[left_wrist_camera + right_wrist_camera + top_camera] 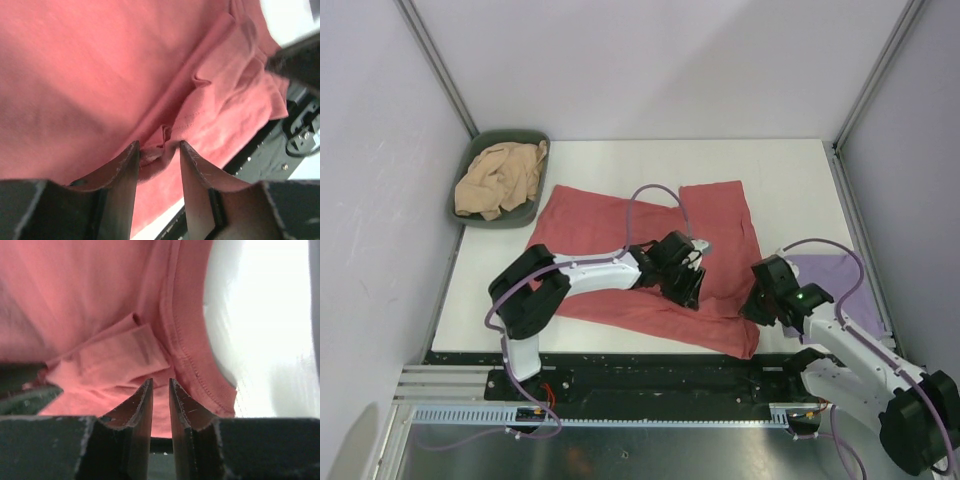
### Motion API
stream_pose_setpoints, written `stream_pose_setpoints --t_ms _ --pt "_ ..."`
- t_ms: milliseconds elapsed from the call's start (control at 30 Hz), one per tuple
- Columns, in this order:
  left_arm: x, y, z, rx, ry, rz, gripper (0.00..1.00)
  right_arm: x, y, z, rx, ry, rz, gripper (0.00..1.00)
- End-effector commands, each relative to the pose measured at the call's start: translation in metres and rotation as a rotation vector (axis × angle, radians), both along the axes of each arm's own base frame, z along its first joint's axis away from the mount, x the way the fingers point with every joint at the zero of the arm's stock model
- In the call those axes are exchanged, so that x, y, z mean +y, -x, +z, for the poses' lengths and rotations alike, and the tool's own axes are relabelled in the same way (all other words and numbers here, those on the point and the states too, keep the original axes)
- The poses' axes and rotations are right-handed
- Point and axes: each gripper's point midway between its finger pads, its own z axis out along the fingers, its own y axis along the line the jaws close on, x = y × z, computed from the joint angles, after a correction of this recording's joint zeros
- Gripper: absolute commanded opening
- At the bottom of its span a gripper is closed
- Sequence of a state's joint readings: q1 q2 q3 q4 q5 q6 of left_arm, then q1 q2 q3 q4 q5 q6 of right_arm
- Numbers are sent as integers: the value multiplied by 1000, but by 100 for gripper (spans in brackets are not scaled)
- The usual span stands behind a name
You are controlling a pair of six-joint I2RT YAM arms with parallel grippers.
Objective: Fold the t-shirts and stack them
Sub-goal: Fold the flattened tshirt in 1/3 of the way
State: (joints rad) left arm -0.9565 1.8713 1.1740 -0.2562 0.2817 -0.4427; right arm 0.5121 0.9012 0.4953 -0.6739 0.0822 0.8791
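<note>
The salmon-red t-shirt (pixel 620 225) lies spread across the middle of the table. My left gripper (pixel 686 287) is down on its near middle. In the left wrist view its jaws pinch a puckered fold of the red t-shirt (pixel 150 75) at their tips. My right gripper (pixel 756 304) is at the shirt's near right corner. Its jaws are almost together on the red t-shirt (pixel 100 305) beside the stitched hem (pixel 192 360). The pale lavender t-shirt (pixel 832 272) lies at the right under the right arm. The tan-beige t-shirt (pixel 500 180) is crumpled in the bin.
A dark green oval bin (pixel 467 213) stands at the table's far left corner. The black front rail (pixel 650 365) runs along the table's near edge. Grey walls and metal posts enclose the table.
</note>
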Motion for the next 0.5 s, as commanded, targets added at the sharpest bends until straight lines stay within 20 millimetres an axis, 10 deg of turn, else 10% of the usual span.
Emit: stream_pose_setpoints --t_ms 0,467 --pt "-3 23 26 -43 73 -116 42 -6 -30 26 -91 -21 -38 24" --pt "10 48 13 -15 60 -177 40 16 -75 37 -144 -9 18 38"
